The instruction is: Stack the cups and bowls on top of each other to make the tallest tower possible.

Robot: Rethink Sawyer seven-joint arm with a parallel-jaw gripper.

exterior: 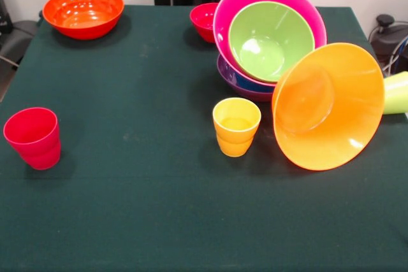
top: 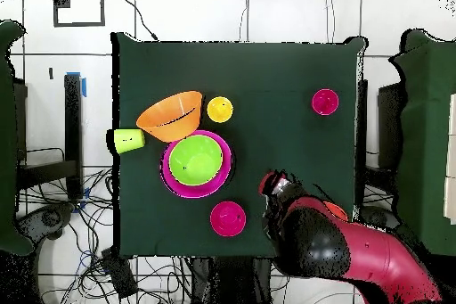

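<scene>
A dark green table (exterior: 127, 208) carries the scattered set. The tower (exterior: 264, 55) stands at its far right: purple bowl (exterior: 233, 82) lowest, a sliver of blue above it, then the pink bowl (exterior: 271, 4) and green bowl (exterior: 271, 39), both tilted toward the camera. The orange bowl (exterior: 328, 106) rests on its edge against this pile, with the green cup (exterior: 396, 92) on its side beside it. The yellow cup (exterior: 236, 127) stands just in front; the red cup (exterior: 33, 138), red-orange bowl (exterior: 83, 12) and small red bowl (exterior: 204, 20) lie apart. The arm (top: 347, 247) shows only overhead, and whether its gripper is released or clenched cannot be told. Likely hazard: nudging the orange bowl could make it roll, toppling the yellow cup or sliding the tilted bowls off.
</scene>
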